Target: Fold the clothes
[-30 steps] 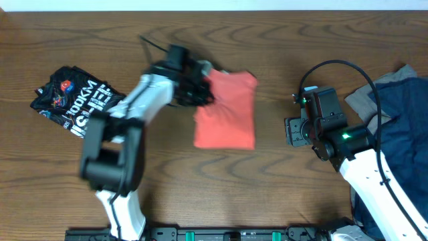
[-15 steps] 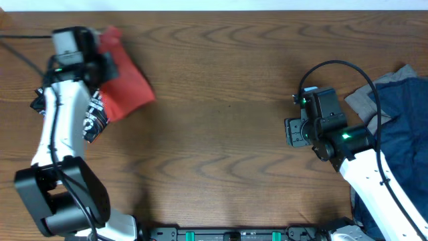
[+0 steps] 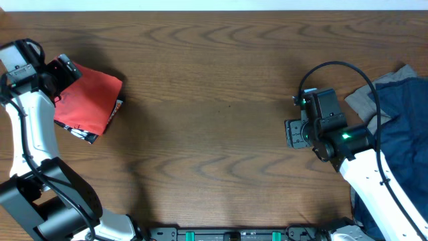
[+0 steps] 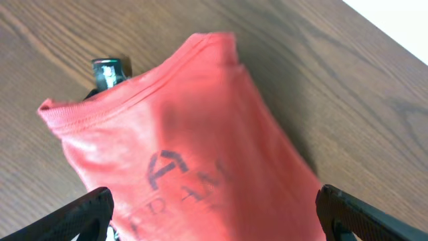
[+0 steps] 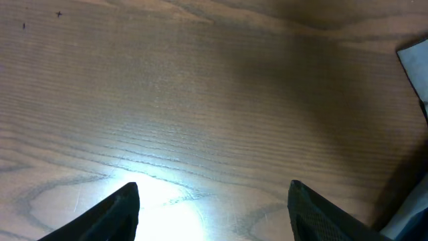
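Observation:
The coral-red T-shirt lies folded at the far left of the table, on top of a black printed shirt. In the left wrist view the red shirt shows dark lettering, and a dark bit of the black shirt peeks out behind it. My left gripper is at the red shirt's upper left edge and open. Its fingertips stand wide on either side of the cloth. My right gripper hangs open over bare wood, nothing between its fingers.
A heap of navy and grey clothes lies at the right edge, beside and partly under the right arm. A corner of grey cloth shows in the right wrist view. The table's back edge is near the left arm.
The left arm carried the folded red shirt from the table's middle to the far left, set it on the black shirt and opened its jaws. The right arm has not moved.

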{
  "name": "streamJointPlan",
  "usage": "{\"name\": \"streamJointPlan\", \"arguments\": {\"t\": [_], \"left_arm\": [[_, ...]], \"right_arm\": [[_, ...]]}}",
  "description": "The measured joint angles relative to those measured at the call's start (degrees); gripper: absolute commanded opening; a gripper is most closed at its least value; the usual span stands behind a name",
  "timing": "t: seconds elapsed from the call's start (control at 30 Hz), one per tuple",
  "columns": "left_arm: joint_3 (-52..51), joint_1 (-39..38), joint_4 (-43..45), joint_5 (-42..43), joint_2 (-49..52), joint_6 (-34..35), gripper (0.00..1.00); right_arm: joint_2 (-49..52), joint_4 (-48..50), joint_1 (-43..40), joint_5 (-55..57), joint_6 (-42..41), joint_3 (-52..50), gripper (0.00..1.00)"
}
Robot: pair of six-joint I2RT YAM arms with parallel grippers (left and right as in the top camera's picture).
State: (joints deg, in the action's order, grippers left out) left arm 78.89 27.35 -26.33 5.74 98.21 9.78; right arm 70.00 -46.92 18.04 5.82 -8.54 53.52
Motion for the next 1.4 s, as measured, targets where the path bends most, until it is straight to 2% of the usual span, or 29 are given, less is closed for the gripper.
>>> {"name": "streamJointPlan", "arguments": {"t": [0.13,0.3,0.37,0.47,0.53,0.7,0.77,0.9,1.03,1.13,1.23,1.4], "left_arm": [[0.00,0.13,-0.26,0.79,0.00,0.72,0.98],[0.00,-1.01,-0.26,8.72,0.00,1.16,0.98],[0.00,-2.38,-0.37,10.56,0.00,1.18,0.98],[0.00,-7.39,-1.46,12.48,0.00,1.18,0.98],[-0.07,-11.85,-3.04,12.50,0.00,1.16,0.98],[-0.52,-23.58,-12.87,11.82,0.00,1.16,0.98],[-0.72,-27.43,-20.72,10.23,0.00,1.16,0.98],[-1.01,-33.05,-39.45,5.51,0.02,1.16,0.98],[-1.11,-33.99,-48.24,3.26,-0.02,1.16,0.97],[-1.62,-33.94,-49.83,2.38,-1.57,1.14,0.98],[-3.61,-33.94,-49.03,1.75,-7.43,1.14,0.98],[-10.45,-34.10,-41.53,1.49,-26.14,1.14,0.98]], "right_arm": [[0.00,-0.02,0.00,0.00,0.00,0.00,0.71],[0.00,1.90,0.00,-0.20,-0.26,0.00,0.78],[0.04,4.46,0.00,-0.96,-0.48,0.00,0.78],[0.90,10.23,0.00,-3.85,-0.79,0.04,0.84],[2.12,14.19,0.00,-6.21,-1.84,0.11,0.99],[5.60,20.04,-0.33,-9.22,-3.26,0.15,0.99],[6.29,19.23,-1.07,-9.68,-3.45,0.15,0.99],[6.10,11.65,-4.79,-10.21,-4.66,0.22,0.99],[3.89,1.44,-9.05,-10.23,-5.31,0.28,0.99],[-0.33,-4.92,-12.31,-10.19,-5.97,0.28,0.99],[-5.97,-9.18,-13.62,-9.86,-6.34,0.28,0.99],[-18.16,-8.76,-13.79,-8.63,-6.40,0.04,0.99]]}}
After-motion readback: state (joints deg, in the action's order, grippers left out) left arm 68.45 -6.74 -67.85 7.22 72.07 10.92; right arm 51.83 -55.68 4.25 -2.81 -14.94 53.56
